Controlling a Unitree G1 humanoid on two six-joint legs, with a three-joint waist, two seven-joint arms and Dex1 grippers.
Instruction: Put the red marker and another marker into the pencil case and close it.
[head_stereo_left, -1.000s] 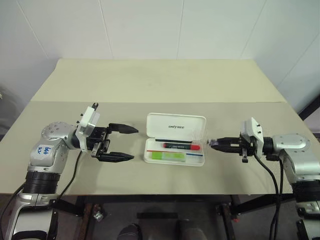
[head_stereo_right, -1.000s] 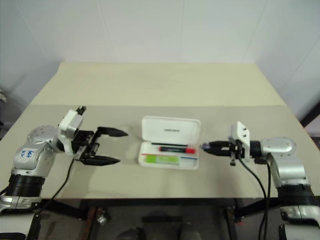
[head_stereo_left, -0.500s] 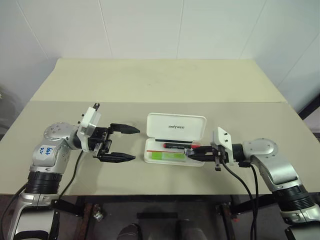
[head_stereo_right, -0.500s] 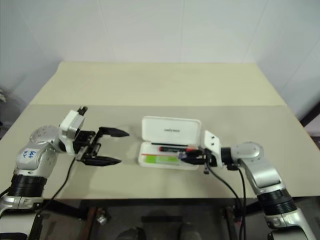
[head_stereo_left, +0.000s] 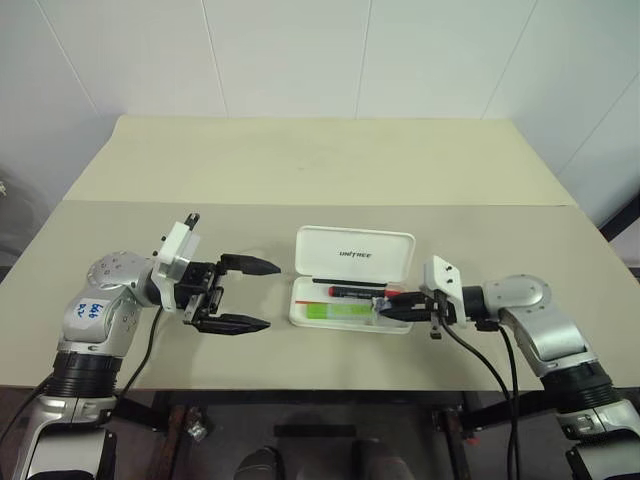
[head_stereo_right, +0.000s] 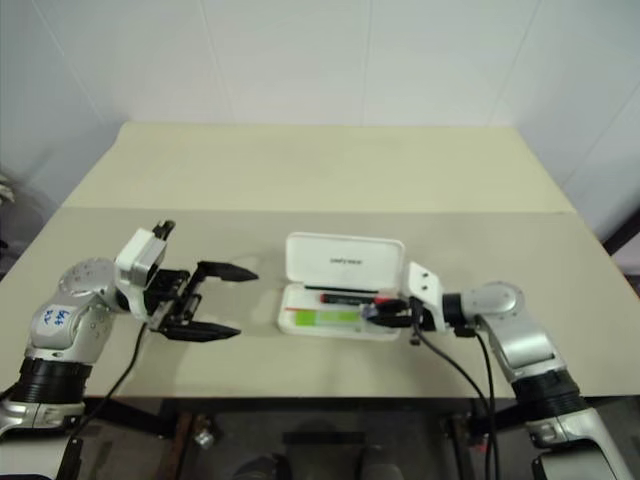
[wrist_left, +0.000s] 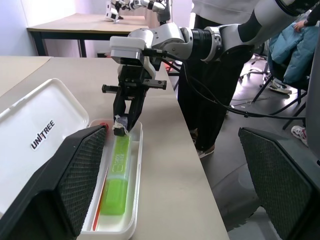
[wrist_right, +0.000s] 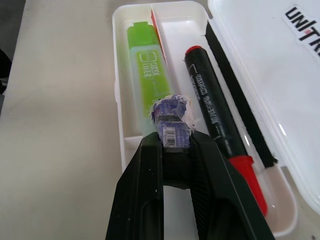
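Two markers lie in the open case: the green marker in the near compartment and the red marker alongside it toward the raised lid, which bears dark lettering. The case sits mid-table, near the front edge. The right gripper reaches over the case's right end with its fingers closed on a small purple-wrapped item, tips above the tray by the green marker's end; whether they touch it I cannot tell. The left gripper hangs left of the case, jaws spread wide and holding nothing. Behind the beige table stands a white panelled wall.
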